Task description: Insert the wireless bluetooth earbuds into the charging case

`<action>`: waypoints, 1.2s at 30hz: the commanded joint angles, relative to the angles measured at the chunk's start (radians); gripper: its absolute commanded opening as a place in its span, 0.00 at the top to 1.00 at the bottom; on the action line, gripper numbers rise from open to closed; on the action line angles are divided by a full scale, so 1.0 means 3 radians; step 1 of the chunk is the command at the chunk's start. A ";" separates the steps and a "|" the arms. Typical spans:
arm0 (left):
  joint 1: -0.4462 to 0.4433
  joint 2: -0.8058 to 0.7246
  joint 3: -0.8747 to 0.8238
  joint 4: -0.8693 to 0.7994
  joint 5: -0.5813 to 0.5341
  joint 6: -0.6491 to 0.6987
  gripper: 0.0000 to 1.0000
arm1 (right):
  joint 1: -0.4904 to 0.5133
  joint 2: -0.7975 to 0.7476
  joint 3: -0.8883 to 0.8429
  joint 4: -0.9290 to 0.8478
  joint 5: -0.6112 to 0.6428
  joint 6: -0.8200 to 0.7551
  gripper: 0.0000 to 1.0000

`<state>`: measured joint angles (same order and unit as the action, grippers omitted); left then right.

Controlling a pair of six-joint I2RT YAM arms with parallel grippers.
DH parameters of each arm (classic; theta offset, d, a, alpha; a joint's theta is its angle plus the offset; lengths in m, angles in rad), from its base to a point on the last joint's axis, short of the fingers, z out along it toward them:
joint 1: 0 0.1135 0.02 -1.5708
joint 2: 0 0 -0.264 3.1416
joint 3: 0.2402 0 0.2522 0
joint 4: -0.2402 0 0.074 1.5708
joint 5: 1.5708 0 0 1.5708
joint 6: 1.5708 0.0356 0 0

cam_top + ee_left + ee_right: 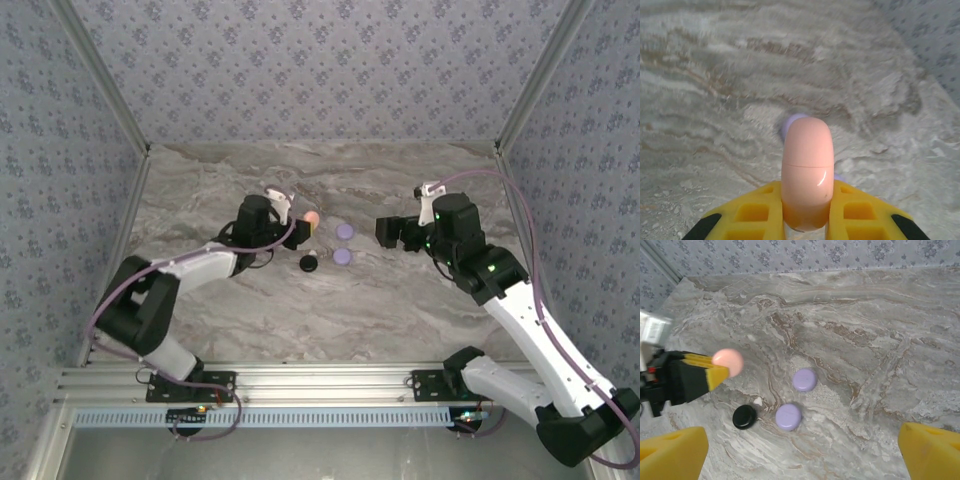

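Note:
My left gripper [300, 224] [807, 192] is shut on a closed pink round charging case [312, 217] [807, 160] [728, 362], held edge-on above the table, its seam visible. Two purple round cases [346, 231] [343, 256] [804, 379] [788, 416] and a black one [309, 263] [744, 416] lie flat and closed just right of it. A tiny pale piece [758, 401] rests beside the black case, too small to tell if it is an earbud. My right gripper [393, 232] [802, 455] hovers open to the right of the cases, with nothing between its fingers.
The marble tabletop [330, 310] is bare around the cluster of cases. Patterned walls [320, 70] close in the back and both sides. A sliver of purple case [792, 122] peeks out behind the held pink one.

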<state>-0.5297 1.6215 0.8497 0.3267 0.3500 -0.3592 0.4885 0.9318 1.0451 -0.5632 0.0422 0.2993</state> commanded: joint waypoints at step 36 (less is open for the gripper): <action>0.0178 -0.1159 -0.0778 0.0251 -0.1082 0.0551 0.16 | -0.1270 -0.0110 -0.1292 0.1288 0.0742 -0.0341 0.00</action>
<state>-0.4824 1.3537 0.6777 0.3370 0.1501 -0.2699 0.1608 0.8955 0.7593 -0.3767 0.1963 0.2245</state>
